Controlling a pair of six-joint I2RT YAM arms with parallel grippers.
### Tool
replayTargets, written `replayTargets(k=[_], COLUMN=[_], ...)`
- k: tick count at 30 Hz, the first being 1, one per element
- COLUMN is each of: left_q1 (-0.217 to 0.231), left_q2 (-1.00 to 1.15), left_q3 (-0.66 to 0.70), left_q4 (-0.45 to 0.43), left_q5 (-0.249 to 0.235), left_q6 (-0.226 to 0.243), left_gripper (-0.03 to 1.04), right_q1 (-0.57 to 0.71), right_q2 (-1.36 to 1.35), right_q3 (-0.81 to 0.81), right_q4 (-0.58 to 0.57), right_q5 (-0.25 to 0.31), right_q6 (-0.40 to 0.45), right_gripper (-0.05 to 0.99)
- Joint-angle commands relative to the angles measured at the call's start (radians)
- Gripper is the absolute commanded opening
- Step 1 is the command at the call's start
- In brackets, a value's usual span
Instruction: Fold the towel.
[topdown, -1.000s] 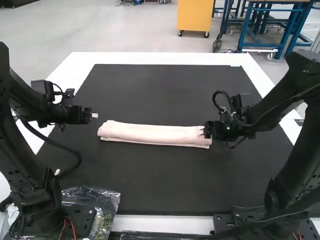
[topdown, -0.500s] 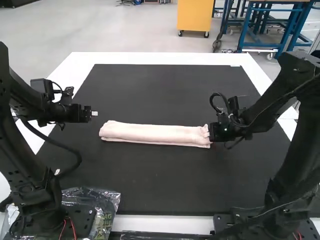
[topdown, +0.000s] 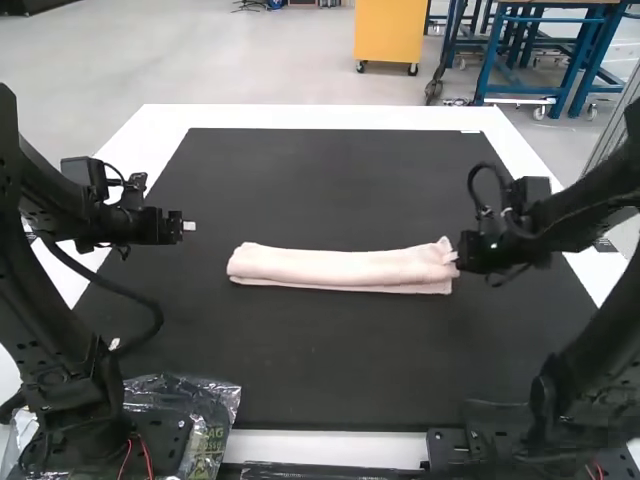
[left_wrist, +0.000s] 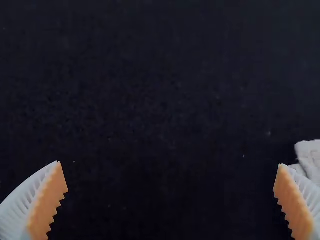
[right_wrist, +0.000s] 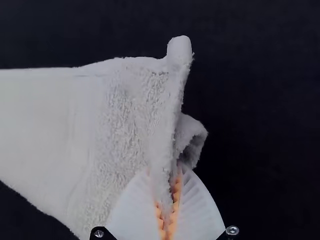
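The pale pink towel (topdown: 345, 268) lies as a long narrow folded strip across the middle of the dark mat. At its right end is my right gripper (topdown: 462, 256), and in the right wrist view the right gripper (right_wrist: 166, 200) is shut on a pinched ridge of the towel's end (right_wrist: 125, 125). My left gripper (topdown: 188, 226) hangs over the mat's left part, apart from the towel. Its fingers are wide apart with nothing between them in the left wrist view, where the left gripper (left_wrist: 171, 167) has a towel corner (left_wrist: 311, 154) beyond one finger.
The dark mat (topdown: 330, 360) covers most of the white table (topdown: 310, 115). A crumpled clear plastic bag (topdown: 215, 400) lies by the left arm's base at the near edge.
The right gripper has moved to the right, and the whole towel has slid right with it. Its right end now looks pinched up. The left arm has stayed nearly still.
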Motion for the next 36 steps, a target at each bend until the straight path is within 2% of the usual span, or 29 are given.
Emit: replayTargets(k=[1, 4, 7, 14, 19, 24, 31, 36], left_q1=[0.010, 0.008, 0.007, 0.004, 0.004, 0.002, 0.004, 0.004], left_q2=[-0.018, -0.019, -0.021, -0.019, -0.019, -0.019, -0.019, -0.019], left_q3=[0.008, 0.008, 0.009, 0.000, -0.014, -0.029, -0.058, -0.101], left_q4=[0.008, 0.019, 0.029, 0.037, 0.054, 0.066, 0.069, 0.123], left_q5=[0.019, 0.016, 0.014, 0.014, 0.011, 0.011, 0.013, 0.013], left_q6=[-0.007, -0.006, -0.006, 0.013, 0.022, 0.022, 0.048, 0.048], left_gripper=[0.97, 0.97, 0.97, 0.97, 0.97, 0.97, 0.97, 0.97], right_q1=[-0.029, -0.013, 0.042, 0.298, 0.461, 0.566, 0.662, 0.708], right_q2=[-0.067, -0.093, -0.107, -0.083, -0.008, 0.080, 0.207, 0.289], right_q3=[0.055, 0.067, 0.085, 0.150, 0.208, 0.262, 0.369, 0.440], right_q4=[-0.036, -0.071, -0.077, -0.010, 0.039, 0.088, 0.119, 0.134], right_q5=[-0.036, -0.042, -0.045, -0.013, 0.007, 0.021, 0.028, 0.036], right_q6=[-0.035, -0.029, 0.016, 0.175, 0.249, 0.280, 0.294, 0.298], right_gripper=[-0.03, -0.03, -0.03, -0.03, -0.03, -0.03, -0.03, -0.03])
